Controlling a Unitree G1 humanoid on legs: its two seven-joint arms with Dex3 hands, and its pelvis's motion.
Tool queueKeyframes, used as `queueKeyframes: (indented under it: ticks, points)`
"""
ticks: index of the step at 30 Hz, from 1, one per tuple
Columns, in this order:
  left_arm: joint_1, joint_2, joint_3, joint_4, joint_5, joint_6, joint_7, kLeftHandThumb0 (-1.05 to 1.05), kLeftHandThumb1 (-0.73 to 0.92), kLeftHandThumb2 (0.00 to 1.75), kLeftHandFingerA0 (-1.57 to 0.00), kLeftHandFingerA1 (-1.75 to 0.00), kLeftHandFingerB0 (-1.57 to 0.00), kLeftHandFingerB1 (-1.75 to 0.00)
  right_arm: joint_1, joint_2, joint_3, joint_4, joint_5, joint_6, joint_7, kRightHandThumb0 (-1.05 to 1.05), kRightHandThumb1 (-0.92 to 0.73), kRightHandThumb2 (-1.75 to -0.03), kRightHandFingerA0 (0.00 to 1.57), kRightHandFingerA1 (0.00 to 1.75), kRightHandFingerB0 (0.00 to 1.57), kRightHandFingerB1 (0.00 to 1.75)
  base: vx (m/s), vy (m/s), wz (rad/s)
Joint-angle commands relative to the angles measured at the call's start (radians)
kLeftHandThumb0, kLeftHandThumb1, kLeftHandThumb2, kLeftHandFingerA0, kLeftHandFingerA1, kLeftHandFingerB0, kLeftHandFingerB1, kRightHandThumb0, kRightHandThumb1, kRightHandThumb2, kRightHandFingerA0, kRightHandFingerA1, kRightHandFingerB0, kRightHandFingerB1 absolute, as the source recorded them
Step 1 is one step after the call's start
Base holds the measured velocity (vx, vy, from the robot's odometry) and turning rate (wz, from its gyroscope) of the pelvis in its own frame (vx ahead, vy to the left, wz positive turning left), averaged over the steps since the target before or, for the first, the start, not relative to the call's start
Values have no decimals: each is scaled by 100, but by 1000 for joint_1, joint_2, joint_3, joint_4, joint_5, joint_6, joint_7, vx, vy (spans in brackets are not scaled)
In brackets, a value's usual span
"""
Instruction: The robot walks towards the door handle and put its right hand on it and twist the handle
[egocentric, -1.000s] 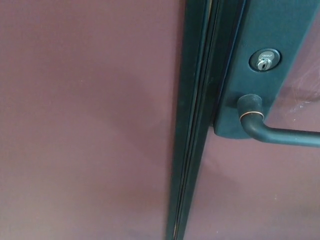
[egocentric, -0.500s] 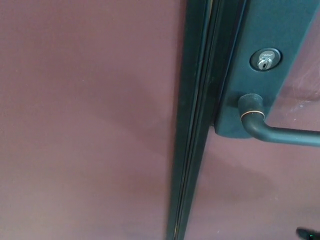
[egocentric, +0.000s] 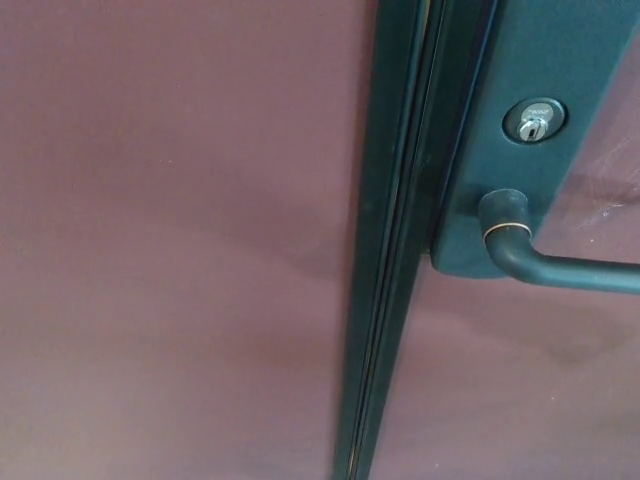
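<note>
1. A mauve upright panel (egocentric: 170, 250) fills the whole left half of the head view and shows again at the lower right, smooth and evenly lit, with a faint darker shadow running across its middle.
2. Up the centre runs a dark green metal door frame edge (egocentric: 385, 260), a tall narrow band with several thin parallel grooves, leaning slightly to the right towards the top.
3. Just right of that band sits a dark green rectangular lock plate (egocentric: 545, 50), which reaches from the top edge down to about the middle height of the view.
4. On the upper part of the plate is a round silver keyhole cylinder (egocentric: 534, 120) in a dark ring; its slot is too small to read clearly.
5. Below the keyhole, the dark metal lever door handle (egocentric: 560, 262) springs from a round collar with a thin bright ring, bends downward, then runs to the right, roughly level, and leaves the view at the right edge.
6. Beyond the plate on the far right lies a pale pinkish, slightly glossy panel (egocentric: 605, 170), with faint light marks on it.
7. Nothing touches the handle; its visible length is bare.
8. Neither the left nor the right hand shows anywhere in the view, so I cannot tell how far their fingers are spread or whether they hold anything.
</note>
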Motion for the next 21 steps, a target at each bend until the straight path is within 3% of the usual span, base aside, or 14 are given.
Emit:
queueKeyframes:
  ticks: [1,5,6,7,9,10,12,14,21]
  points:
    - [11,31,37,13,-22,-7,3,-19,56,57,-41,-39,-33,-34,243,-46,-116,-370,209,-76,197,-32,-47,-69,71,64,55,54,0,0,0]
    - [12,30,46,12,-22,-8,-1,-20,56,58,-41,-39,-33,-35,278,-36,-159,-448,238,-68,204,-31,-47,-70,71,65,56,56,0,0,0]
    - [10,31,45,7,-19,-6,-2,-20,56,58,-42,-39,-33,-35,299,-29,-189,-505,283,-73,211,-22,-56,-56,72,60,63,51,0,0,0]
    - [8,32,45,0,-16,-4,-4,-20,56,58,-42,-39,-33,-35,329,-20,-233,-586,350,-82,220,-22,-56,-56,72,60,63,51,0,0,0]
    - [8,32,46,0,-15,-4,-5,-20,56,58,-42,-39,-33,-35,331,-16,-237,-597,352,-72,225,-22,-56,-56,72,60,63,51,0,0,0]
    - [9,31,47,-4,-16,-2,-7,-20,56,58,-42,-39,-33,-35,339,-32,-275,-648,403,-72,244,-35,-54,-57,77,64,73,50,0,0,0]
    - [11,29,50,-10,-17,2,-10,-20,56,58,-42,-39,-33,-35,350,-54,-334,-725,482,-71,276,-35,-54,-57,77,64,73,50,0,0,0]
    - [16,29,54,-8,-18,1,-8,-20,57,58,-42,-39,-33,-35,325,-106,-377,-764,529,-70,313,-51,-53,-56,83,62,76,53,0,0,0]
    - [23,30,50,-2,-6,-9,-4,-20,56,58,-42,-39,-34,-35,359,-172,-461,-881,591,-50,391,-65,-54,-57,75,62,70,53,0,0,0]
